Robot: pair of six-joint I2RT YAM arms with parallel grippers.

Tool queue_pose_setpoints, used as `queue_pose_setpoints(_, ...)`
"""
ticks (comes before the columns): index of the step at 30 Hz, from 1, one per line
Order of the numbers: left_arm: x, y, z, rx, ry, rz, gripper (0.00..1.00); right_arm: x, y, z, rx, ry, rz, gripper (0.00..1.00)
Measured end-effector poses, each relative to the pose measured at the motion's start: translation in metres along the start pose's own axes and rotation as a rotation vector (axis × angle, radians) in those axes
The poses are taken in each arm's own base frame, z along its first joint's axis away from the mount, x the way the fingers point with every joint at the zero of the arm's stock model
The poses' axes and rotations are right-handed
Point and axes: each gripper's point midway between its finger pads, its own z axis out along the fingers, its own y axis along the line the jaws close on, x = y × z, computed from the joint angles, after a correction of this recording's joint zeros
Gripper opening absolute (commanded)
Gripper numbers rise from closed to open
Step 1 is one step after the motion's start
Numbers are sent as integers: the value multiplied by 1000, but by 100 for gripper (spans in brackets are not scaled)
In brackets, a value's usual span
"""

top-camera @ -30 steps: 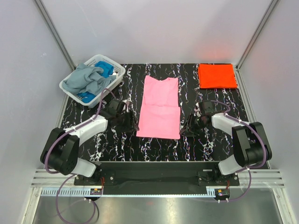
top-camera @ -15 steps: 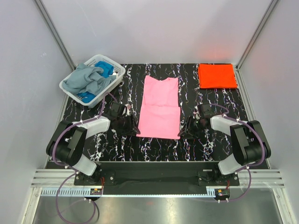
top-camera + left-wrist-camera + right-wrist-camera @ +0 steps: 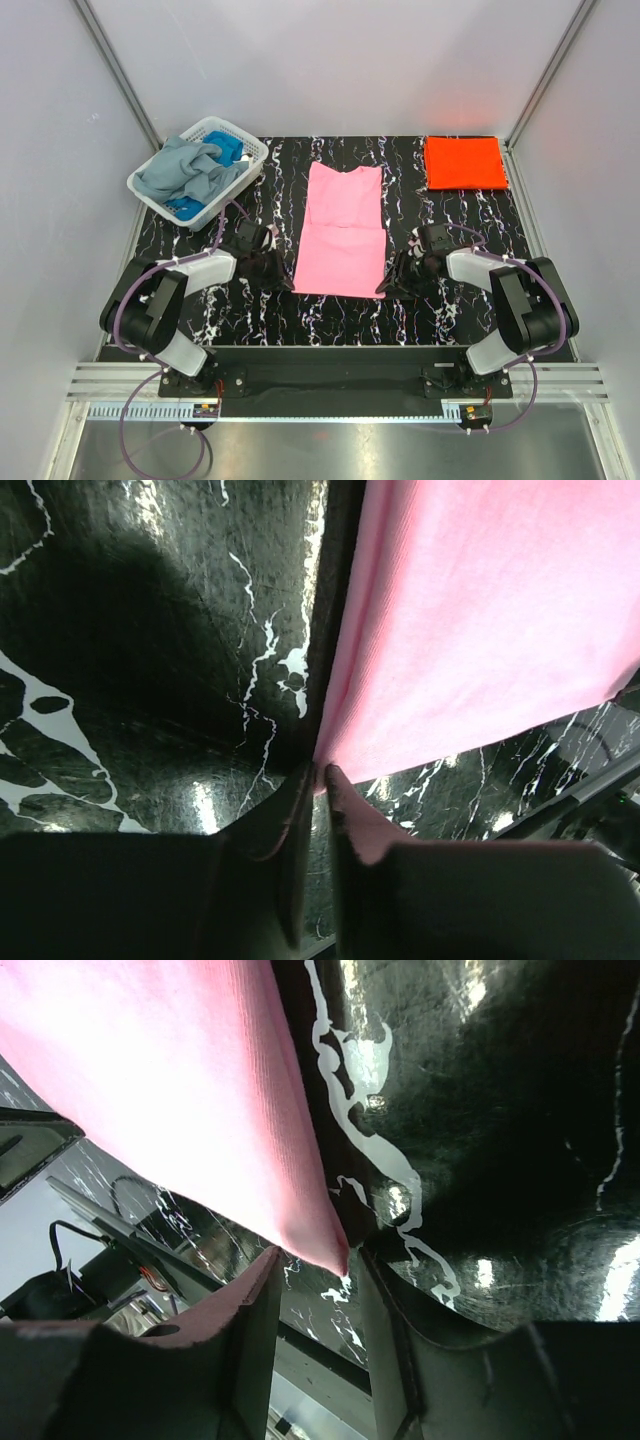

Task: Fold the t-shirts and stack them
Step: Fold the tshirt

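My left claw (image 3: 320, 780) is down on the black marbled table (image 3: 150, 680). Its two fingers are pressed almost together, leaving only a thin slit, and they are pinching the near left corner of the pink t-shirt (image 3: 342, 240). The cloth runs away from that corner up and to the right of the fingers.

My right claw (image 3: 318, 1256) is also low on the table, at the shirt's near right corner. Here the fingers are spread, one on each side of the pointed corner tip, which sits between them. I cannot tell whether either finger touches the cloth.

Between the two claws the pink t-shirt lies flat as a long narrow strip reaching away from me. A crosswise edge shows about halfway along it.

Far beyond my left claw and off to its left, a white lattice basket (image 3: 247, 147) stands at the table's far corner. A grey-blue t-shirt (image 3: 185, 170) is heaped in it and hangs over the rim, with a blue t-shirt (image 3: 229, 151) showing beneath.

Far beyond my right claw and a little to its right, an orange-red t-shirt (image 3: 463, 162) lies folded into a flat rectangle at the other far corner, well apart from the pink one.
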Motion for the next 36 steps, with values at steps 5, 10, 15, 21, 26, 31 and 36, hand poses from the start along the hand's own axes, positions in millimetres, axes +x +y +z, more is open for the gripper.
queue_pose_setpoints(5, 0, 0, 0, -1, 0, -1, 0, 1, 1, 2, 3, 3, 3, 31)
queue_pose_setpoints(10, 0, 0, 0, -1, 0, -2, 0, 1, -7, 4, 37, -7, 5, 0)
queue_pose_setpoints(15, 1, 1, -1, 3, -8, -7, 0, 2, -8, 3, 40, -14, 5, 0)
queue_pose_setpoints(21, 10, 1, -2, 3, 3, -17, 33, 7, -10, 1, 46, -18, -2, 0)
queue_pose_setpoints(26, 10, -5, -4, 12, -10, -8, 42, 7, -10, 1, 46, -18, -2, 0)
queue_pose_setpoints(31, 11, -5, -2, 12, -6, -5, 33, 6, -10, 1, 47, -20, -2, 0)
queue_pose_setpoints(36, 10, -4, 2, 7, -7, -6, 0, 7, -10, 1, 48, -23, -4, 0)
